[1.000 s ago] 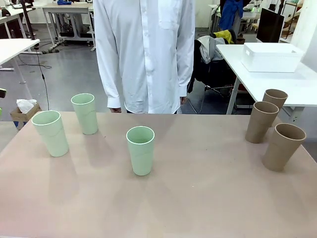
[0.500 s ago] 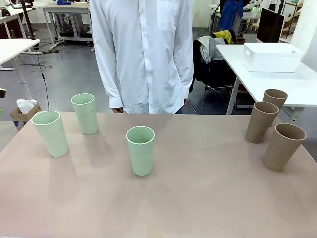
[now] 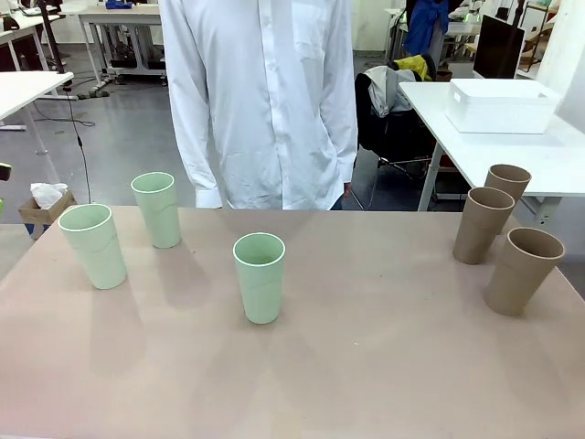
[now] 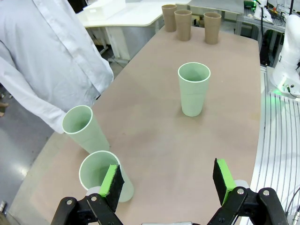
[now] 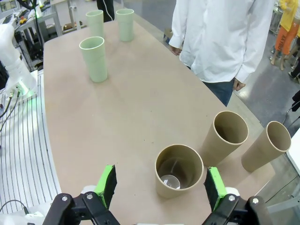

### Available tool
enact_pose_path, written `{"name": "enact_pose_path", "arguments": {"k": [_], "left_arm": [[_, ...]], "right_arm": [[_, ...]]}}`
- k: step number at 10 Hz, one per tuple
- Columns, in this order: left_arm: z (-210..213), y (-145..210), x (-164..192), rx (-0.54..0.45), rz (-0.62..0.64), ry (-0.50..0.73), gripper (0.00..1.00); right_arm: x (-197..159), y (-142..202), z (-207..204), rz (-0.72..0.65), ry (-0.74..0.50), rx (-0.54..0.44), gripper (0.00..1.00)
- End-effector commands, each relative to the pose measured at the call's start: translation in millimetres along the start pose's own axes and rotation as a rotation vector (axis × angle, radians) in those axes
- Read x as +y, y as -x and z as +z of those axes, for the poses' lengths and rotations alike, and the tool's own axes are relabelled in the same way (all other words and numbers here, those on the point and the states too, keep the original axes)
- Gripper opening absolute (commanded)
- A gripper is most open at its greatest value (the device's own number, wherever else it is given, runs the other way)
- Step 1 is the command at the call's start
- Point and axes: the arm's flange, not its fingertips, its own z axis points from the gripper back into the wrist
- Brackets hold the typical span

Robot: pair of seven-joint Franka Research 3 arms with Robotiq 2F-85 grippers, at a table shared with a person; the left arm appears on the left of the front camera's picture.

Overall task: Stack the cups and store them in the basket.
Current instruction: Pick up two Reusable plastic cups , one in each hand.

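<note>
Three mint green cups stand upright on the left half of the table: one at the left, one behind it, one nearer the middle. Three tan cups cluster at the right edge. The white basket sits on a separate table at the back right. My left gripper is open above the table, a mint cup just beyond its left finger. My right gripper is open too, and a tan cup stands on the table in line with its gap.
A person in a white shirt stands at the table's far edge, arms hanging down. Bare tabletop lies between the two cup groups. The other arm's white base stands beyond the table's side.
The person has shifted slightly to the picture's left. The cups have not moved.
</note>
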Motion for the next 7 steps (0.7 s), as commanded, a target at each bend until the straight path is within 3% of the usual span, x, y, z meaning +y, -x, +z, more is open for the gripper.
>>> {"name": "enact_pose_path", "arguments": {"k": [1,6,7], "left_arm": [[0.2,-1.5,2.5,-0.02,-0.018,0.003,1.0],[0.1,0.1,0.0,0.0,0.0,0.0,1.0],[-4.5,2.6,21.5,0.024,0.024,0.037,1.0]], "right_arm": [[-3.1,-1.6,1.2,0.025,-0.001,-0.024,1.0],[0.3,-0.2,0.0,0.001,0.0,0.001,1.0],[-32.2,-7.8,-6.9,-0.023,-0.023,0.008,1.0]]}}
